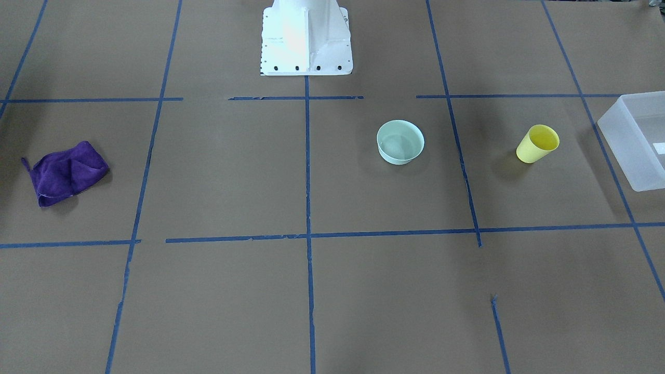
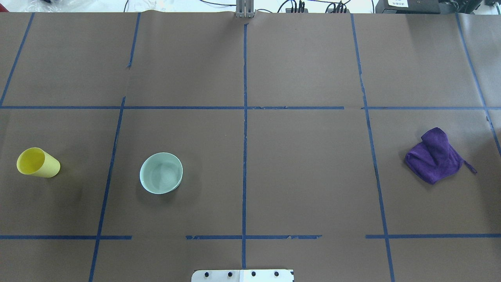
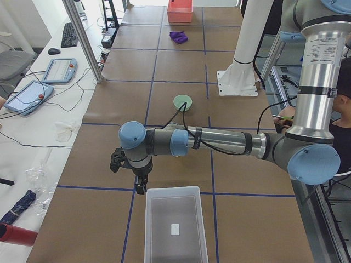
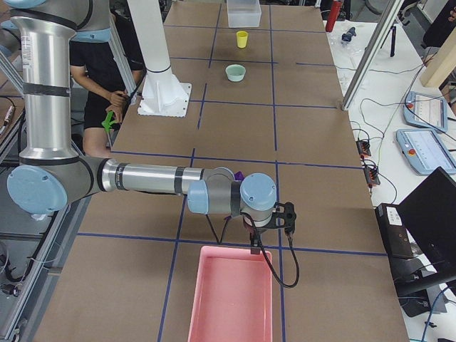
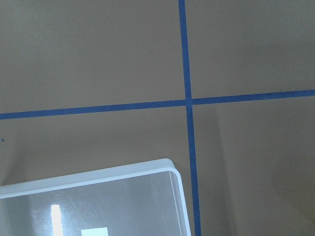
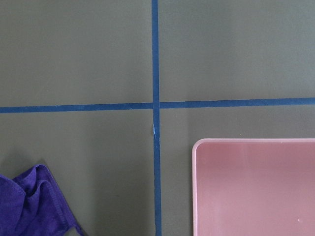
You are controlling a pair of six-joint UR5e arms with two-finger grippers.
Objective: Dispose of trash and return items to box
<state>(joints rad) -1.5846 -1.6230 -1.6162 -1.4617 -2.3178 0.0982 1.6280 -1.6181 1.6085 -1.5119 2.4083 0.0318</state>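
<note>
The yellow cup [image 1: 537, 144] stands on the brown table, also seen in the overhead view [image 2: 38, 162]. The frosted white box [image 1: 636, 137] is at the table's end beyond it and looks empty except for a small white label [image 3: 175, 229]. My left gripper [image 3: 141, 186] hangs just above the box's near corner [image 5: 170, 169]; I cannot tell if it is open. My right gripper [image 4: 254, 248] hangs at the other end over a pink bin's edge; I cannot tell if it is open.
A mint-green bowl [image 1: 400, 142] sits between the cup and the robot base [image 1: 306, 39]. A crumpled purple cloth [image 2: 433, 155] lies near the right arm's end. A pink bin [image 4: 231, 296] stands at that end. A person [image 4: 107, 71] stands beside the robot.
</note>
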